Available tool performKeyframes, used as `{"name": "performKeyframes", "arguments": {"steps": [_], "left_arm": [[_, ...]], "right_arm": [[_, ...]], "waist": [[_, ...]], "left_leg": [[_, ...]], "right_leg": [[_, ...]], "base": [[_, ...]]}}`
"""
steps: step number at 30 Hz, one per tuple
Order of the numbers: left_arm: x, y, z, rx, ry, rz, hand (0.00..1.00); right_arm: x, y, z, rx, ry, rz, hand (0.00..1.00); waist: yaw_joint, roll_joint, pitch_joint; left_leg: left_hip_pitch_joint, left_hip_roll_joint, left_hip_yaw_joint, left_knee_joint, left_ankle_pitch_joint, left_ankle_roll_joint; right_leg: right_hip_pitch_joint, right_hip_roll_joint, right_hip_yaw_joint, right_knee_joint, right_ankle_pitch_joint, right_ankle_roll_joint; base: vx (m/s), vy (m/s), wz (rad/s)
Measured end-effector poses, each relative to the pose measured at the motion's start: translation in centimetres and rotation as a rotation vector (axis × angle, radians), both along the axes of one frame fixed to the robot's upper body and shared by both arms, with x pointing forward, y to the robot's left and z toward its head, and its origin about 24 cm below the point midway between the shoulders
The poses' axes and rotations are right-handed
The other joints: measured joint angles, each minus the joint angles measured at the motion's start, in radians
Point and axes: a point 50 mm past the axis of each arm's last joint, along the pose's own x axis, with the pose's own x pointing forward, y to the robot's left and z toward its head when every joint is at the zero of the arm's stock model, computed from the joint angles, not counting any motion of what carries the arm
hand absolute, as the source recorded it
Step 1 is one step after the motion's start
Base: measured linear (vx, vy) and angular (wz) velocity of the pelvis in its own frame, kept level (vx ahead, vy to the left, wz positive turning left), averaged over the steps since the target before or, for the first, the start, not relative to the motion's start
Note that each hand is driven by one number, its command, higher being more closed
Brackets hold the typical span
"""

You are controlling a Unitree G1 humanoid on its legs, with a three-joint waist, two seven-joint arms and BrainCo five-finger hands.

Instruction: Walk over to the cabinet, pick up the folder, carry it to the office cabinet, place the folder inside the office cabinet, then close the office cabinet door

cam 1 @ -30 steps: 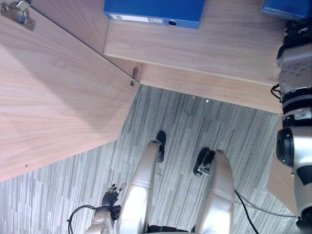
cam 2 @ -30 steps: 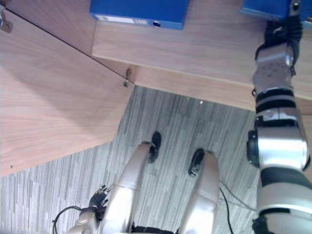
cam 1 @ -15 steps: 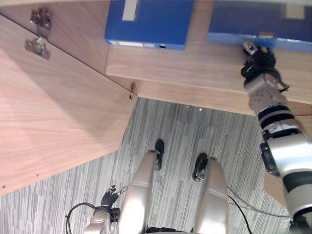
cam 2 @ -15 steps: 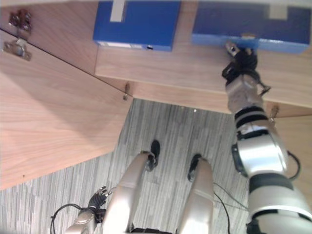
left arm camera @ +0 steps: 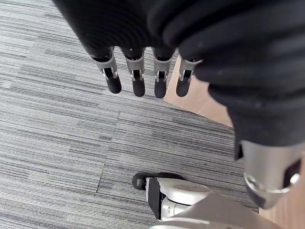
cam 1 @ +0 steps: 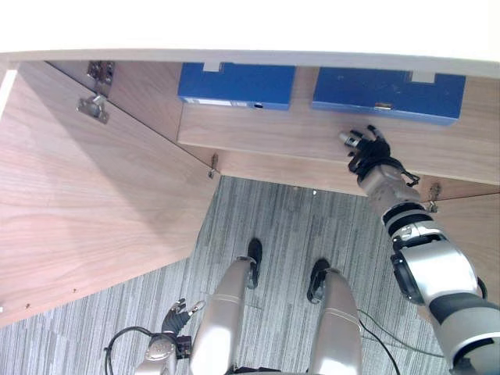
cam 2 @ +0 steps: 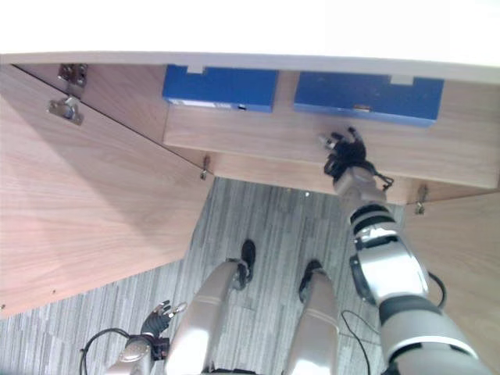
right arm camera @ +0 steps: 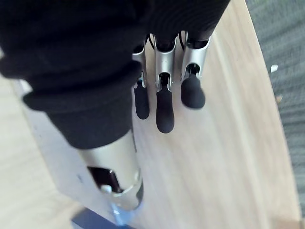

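Folder [cam 1: 388, 95] on shelf [cam 1: 266, 139]; right hand [cam 1: 367, 153] drawn back from it, spread, empty (left hand [cam 1: 177, 316] hangs uncurled)

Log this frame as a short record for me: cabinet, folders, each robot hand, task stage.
cabinet: both doors open, left door swung wide, right door at the edge of view
folders: two blue ones side by side on the shelf, left folder and right folder, apart
right robot hand: open, empty, over the shelf in front of the right folder, not touching it
left robot hand: open, empty, low over the grey carpet
task stage: folders inside; doors not yet closed
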Motion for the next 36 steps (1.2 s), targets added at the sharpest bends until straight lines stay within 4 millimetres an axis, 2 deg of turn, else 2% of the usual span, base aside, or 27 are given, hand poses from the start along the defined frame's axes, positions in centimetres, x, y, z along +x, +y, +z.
{"name": "performKeyframes", "arguments": {"steps": [2,4,5,8,10,12,13,15,16,18,20,22,23,24,25,26,27,28,30,32,33,36], "left_arm": [[-0.3,0.0,0.0,0.005,-0.002,-0.010,0.00],[-0.7,0.0,-0.1,0.002,0.001,-0.001,0.00],[-1.0,0.1,-0.2,0.004,0.010,0.000,0.00],[-1.4,0.1,-0.4,0.024,0.025,-0.017,0.00],[-1.4,0.0,-0.4,0.024,0.023,-0.024,0.00],[-1.2,-0.1,-0.3,0.015,0.011,-0.011,0.00],[-1.3,-0.1,-0.3,0.011,0.012,-0.002,0.00],[-1.4,-0.1,-0.3,0.000,0.016,0.014,0.00],[-1.4,-0.1,-0.4,0.003,0.018,0.012,0.00],[-1.5,-0.1,-0.4,0.007,0.021,0.012,0.00],[-1.5,0.0,-0.4,0.005,0.021,0.029,0.00],[-1.6,-0.1,-0.5,0.000,0.021,0.049,0.00],[-2.0,0.0,-0.8,-0.010,0.037,0.085,0.00],[-2.6,0.0,-1.2,-0.016,0.072,0.110,0.00],[-2.8,0.1,-1.4,-0.015,0.086,0.119,0.00],[-2.8,0.7,-1.6,-0.002,0.109,0.143,0.00],[-2.8,1.0,-1.7,0.007,0.118,0.152,0.00],[-2.8,1.4,-1.7,0.025,0.125,0.171,0.00],[-2.4,1.0,-1.8,0.033,0.129,0.168,0.00],[-1.7,-0.1,-1.8,0.043,0.134,0.130,0.00],[-1.4,-0.3,-1.8,0.050,0.131,0.118,0.00],[-1.4,-1.9,-2.1,0.070,0.154,0.040,0.00]], "right_arm": [[-0.4,0.4,-1.5,-0.273,0.086,0.066,0.00],[-1.1,1.2,-3.9,-0.551,0.160,0.148,0.00],[-1.9,2.1,-6.0,-0.728,0.233,0.215,0.00],[-3.6,4.1,-9.8,-0.968,0.299,0.326,0.00],[-4.8,4.1,-11.9,-0.991,0.402,0.379,0.00],[-8.3,3.0,-16.6,-0.843,0.601,0.400,0.00],[-9.3,2.8,-17.7,-0.796,0.645,0.397,0.00],[-13.4,1.3,-21.3,-0.641,0.805,0.342,0.00],[-14.3,0.9,-21.9,-0.605,0.833,0.319,0.00],[-17.5,-0.1,-24.0,-0.519,0.914,0.261,0.00],[-18.9,0.3,-24.8,-0.501,0.927,0.260,0.00],[-19.7,1.5,-25.5,-0.454,0.920,0.269,0.00],[-20.0,2.9,-25.9,-0.425,0.907,0.297,0.00],[-20.6,4.1,-26.3,-0.354,0.891,0.298,0.00],[-21.2,4.6,-26.7,-0.317,0.895,0.295,0.00],[-22.4,5.6,-27.3,-0.247,0.899,0.278,0.00],[-23.0,6.0,-27.6,-0.209,0.903,0.261,0.00],[-24.8,6.7,-28.4,-0.095,0.926,0.187,0.00],[-25.5,6.7,-28.6,0.018,0.918,0.076,0.00],[-26.6,6.5,-28.9,0.160,0.917,-0.079,0.00],[-26.8,6.5,-29.0,0.208,0.912,-0.132,0.00],[-27.3,6.0,-29.0,0.278,0.886,-0.247,0.00]], "waist": [[0.001,0.000,-0.002],[0.001,-0.004,-0.011],[0.000,-0.009,-0.026],[-0.007,-0.017,-0.048],[-0.007,-0.016,-0.053],[-0.006,-0.014,-0.056],[-0.007,-0.013,-0.056],[-0.011,-0.012,-0.057],[-0.014,-0.011,-0.058],[-0.025,-0.012,-0.060],[-0.021,-0.016,-0.071],[-0.009,-0.018,-0.073],[-0.008,-0.026,-0.087],[-0.003,-0.024,-0.123],[-0.010,-0.026,-0.138],[-0.016,-0.052,-0.168],[-0.020,-0.066,-0.189],[-0.031,-0.099,-0.224],[-0.042,-0.118,-0.246],[-0.058,-0.147,-0.265],[-0.062,-0.154,-0.271],[-0.083,-0.149,-0.287]], "left_leg": [[0.040,0.000,0.002,-0.041,0.014,-0.001],[0.089,0.000,0.002,-0.092,0.030,-0.003],[0.114,0.000,0.003,-0.130,0.045,-0.007],[0.193,0.001,0.006,-0.251,0.096,-0.014],[0.236,0.001,0.007,-0.320,0.128,-0.020],[0.275,0.001,-0.005,-0.406,0.172,-0.043],[0.279,0.001,-0.007,-0.422,0.182,-0.047],[0.304,0.001,-0.009,-0.473,0.208,-0.055],[0.313,0.001,-0.008,-0.479,0.210,-0.055],[0.359,0.007,0.009,-0.474,0.209,-0.056],[0.362,0.017,0.009,-0.415,0.193,-0.072],[0.357,0.017,-0.097,-0.302,0.134,-0.054],[0.358,0.019,-0.196,-0.238,0.071,-0.057],[0.377,0.031,-0.277,-0.208,-0.005,-0.081],[0.392,0.041,-0.286,-0.211,-0.037,-0.092],[0.413,0.052,-0.240,-0.219,-0.051,-0.077],[0.418,0.055,-0.219,-0.228,-0.052,-0.075],[0.444,0.059,-0.173,-0.252,-0.055,-0.069],[0.470,0.072,-0.114,-0.266,-0.060,-0.058],[0.523,0.071,-0.021,-0.281,-0.068,-0.045],[0.552,0.069,0.022,-0.286,-0.076,-0.041],[0.626,0.079,0.120,-0.303,-0.102,-0.034]], "right_leg": [[0.040,0.002,-0.005,-0.043,0.016,0.003],[0.089,0.004,-0.015,-0.094,0.033,0.005],[0.113,0.006,-0.023,-0.129,0.045,0.006],[0.181,0.017,-0.032,-0.237,0.090,0.008],[0.217,0.020,-0.043,-0.290,0.113,0.009],[0.257,0.024,-0.069,-0.360,0.142,0.013],[0.263,0.024,-0.074,-0.372,0.147,0.013],[0.286,0.030,-0.080,-0.415,0.171,0.019],[0.298,0.033,-0.079,-0.428,0.178,0.021],[0.363,0.043,-0.070,-0.483,0.205,0.029],[0.387,0.063,-0.037,-0.523,0.241,0.030],[0.406,0.090,0.035,-0.533,0.251,0.024],[0.402,0.122,0.089,-0.533,0.254,0.023],[0.398,0.166,0.142,-0.541,0.251,0.021],[0.399,0.181,0.164,-0.546,0.252,0.019],[0.403,0.189,0.202,-0.571,0.256,0.013],[0.406,0.191,0.218,-0.590,0.261,0.008],[0.423,0.193,0.253,-0.652,0.285,0.003],[0.440,0.193,0.290,-0.704,0.298,-0.017],[0.456,0.186,0.364,-0.728,0.358,-0.026],[0.462,0.181,0.389,-0.727,0.401,-0.026],[0.482,0.196,0.453,-0.728,0.425,0.001]], "base": [[0.03,0.038,-0.04],[0.07,0.040,-0.01],[0.09,0.036,0.00],[0.13,0.027,-0.06],[0.11,0.004,0.01],[0.09,-0.014,0.18],[0.07,-0.020,0.18],[0.07,-0.016,0.02],[0.07,-0.001,-0.12],[0.04,0.022,-0.25],[-0.02,0.020,-0.68],[-0.09,-0.030,-1.17],[-0.12,0.012,-1.56],[-0.10,0.056,-1.58],[-0.06,0.139,-1.48],[-0.04,0.141,-1.02],[-0.05,0.182,-1.23],[-0.02,0.179,-1.13],[0.01,0.184,-1.18],[0.01,0.192,-1.21],[0.00,0.180,-1.25],[0.05,0.145,-0.96]]}}
